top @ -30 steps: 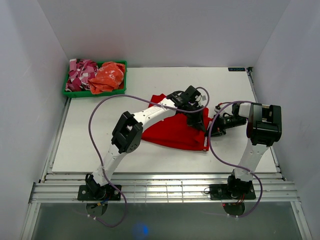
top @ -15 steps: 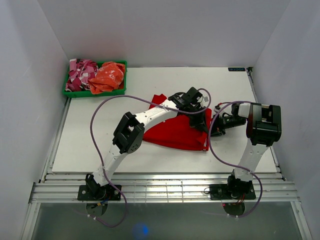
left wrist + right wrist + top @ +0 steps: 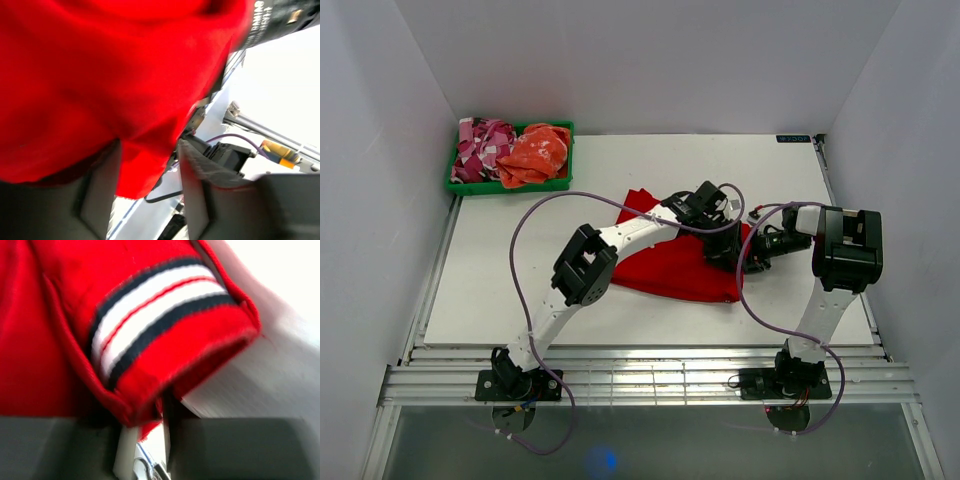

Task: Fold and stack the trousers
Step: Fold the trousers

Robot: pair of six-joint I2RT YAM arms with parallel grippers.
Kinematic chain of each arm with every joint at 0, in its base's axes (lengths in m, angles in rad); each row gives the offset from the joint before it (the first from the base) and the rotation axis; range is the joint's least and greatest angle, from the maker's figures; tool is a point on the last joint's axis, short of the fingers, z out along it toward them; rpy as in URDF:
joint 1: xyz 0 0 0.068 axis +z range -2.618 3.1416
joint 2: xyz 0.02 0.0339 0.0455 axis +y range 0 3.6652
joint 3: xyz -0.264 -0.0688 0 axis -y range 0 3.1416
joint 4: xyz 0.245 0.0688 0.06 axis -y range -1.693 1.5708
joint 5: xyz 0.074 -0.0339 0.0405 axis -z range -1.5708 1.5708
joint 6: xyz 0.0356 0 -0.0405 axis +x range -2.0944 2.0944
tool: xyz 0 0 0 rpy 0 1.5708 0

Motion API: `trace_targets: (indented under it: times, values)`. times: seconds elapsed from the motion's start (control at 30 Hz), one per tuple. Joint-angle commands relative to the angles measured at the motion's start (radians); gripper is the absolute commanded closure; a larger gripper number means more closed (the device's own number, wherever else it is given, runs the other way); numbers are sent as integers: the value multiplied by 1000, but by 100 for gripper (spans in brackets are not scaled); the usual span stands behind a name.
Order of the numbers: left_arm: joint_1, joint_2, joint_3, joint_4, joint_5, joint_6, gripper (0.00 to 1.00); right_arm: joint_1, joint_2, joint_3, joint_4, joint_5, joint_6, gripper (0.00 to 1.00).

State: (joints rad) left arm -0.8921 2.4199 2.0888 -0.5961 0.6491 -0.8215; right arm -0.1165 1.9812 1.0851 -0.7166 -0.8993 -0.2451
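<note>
- Table (image 3: 520,290): lying ahead of both arm bases and bearing everything listed below.
- Tray (image 3: 510,187): sitting at the table's far left corner.
- Left-hand garment (image 3: 480,145): lying in the tray's left half.
- Right-hand garment (image 3: 535,152): lying in the tray's right half, touching its neighbour.
- Trousers (image 3: 665,265): lying on the table, right of centre, well apart from the tray.
- Left gripper (image 3: 722,245): hanging over the trousers' right edge, with cloth lying between its fingers (image 3: 102,190).
- Right gripper (image 3: 750,257): sitting just right of the left gripper, with a trouser cuff (image 3: 165,325) lying at its fingertips.
</note>
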Motion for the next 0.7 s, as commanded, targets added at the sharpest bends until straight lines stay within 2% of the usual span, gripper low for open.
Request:
trace_targets:
  times: [0.0,0.07,0.17,0.2,0.3,0.4,0.47,0.57,0.6,0.63,0.67]
  values:
    - [48,-93,-41,7,20,51,38,-12,-45,45,-64,72,-39,68]
    - [91,-143,-61,-27,12,108,31,-28,-47,79,-111,120,-63,58]
    - [143,-243,-133,-47,-5,172,29,-67,-67,165,-174,229,-106,40]
    - [156,-271,-157,-47,-8,211,27,-86,-80,214,-191,293,-121,28]
    - [208,-372,-240,-65,-29,289,17,-120,-113,304,-253,408,-183,18]
    - [284,-454,-297,-90,-45,372,2,-146,-140,395,-326,445,-244,14]
    - [314,-490,-309,-100,-72,415,2,-149,-147,447,-384,406,-301,13]
    - [358,-554,-322,-74,-71,531,2,-147,-147,544,-516,228,-332,14]
    - [369,-571,-332,-65,-63,550,2,-138,-159,552,-541,126,-359,16]
    - [415,-600,-351,-51,-22,564,2,-126,-172,549,-572,82,-387,16]
    - [442,-611,-387,-16,113,590,2,-115,-188,526,-576,32,-411,17]
